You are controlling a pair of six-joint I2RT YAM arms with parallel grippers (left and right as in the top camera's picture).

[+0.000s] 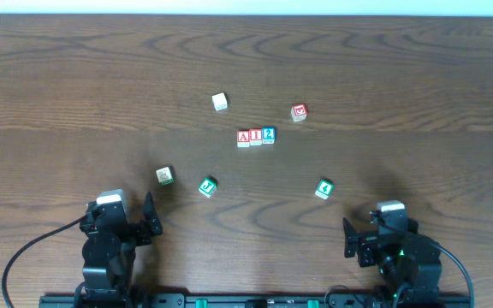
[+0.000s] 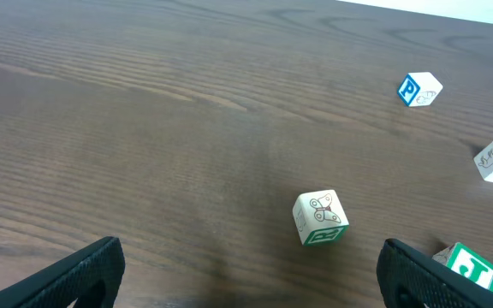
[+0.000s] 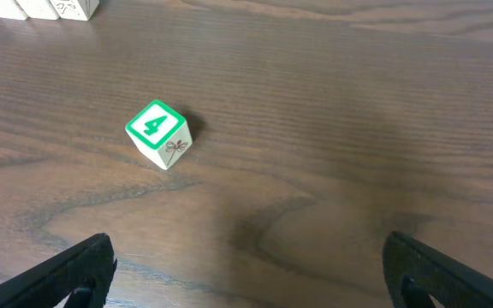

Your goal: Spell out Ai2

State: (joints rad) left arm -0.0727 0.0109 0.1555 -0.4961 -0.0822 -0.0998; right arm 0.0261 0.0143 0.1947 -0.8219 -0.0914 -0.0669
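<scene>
Reading left to right, the A block point(image 1: 244, 138), I block point(image 1: 256, 137) and 2 block point(image 1: 268, 135) sit touching in a row mid-table, so the word looks already spelled. The green 4 block point(image 1: 323, 189) lies apart, unneeded, while the left gripper point(image 1: 151, 215) and right gripper point(image 1: 348, 238) rest at the near edge, jaws spread wide, holding nothing.

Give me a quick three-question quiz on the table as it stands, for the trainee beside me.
1. True or false: the A block, I block and 2 block sit side by side in one row.
2. Which block lies nearest the right arm's jaws? a) green 4 block b) green J block c) P block
3. Fill in: both arms' jaws stand ____, holding nothing.
Key: 1 true; 2 a; 3 open.
</scene>
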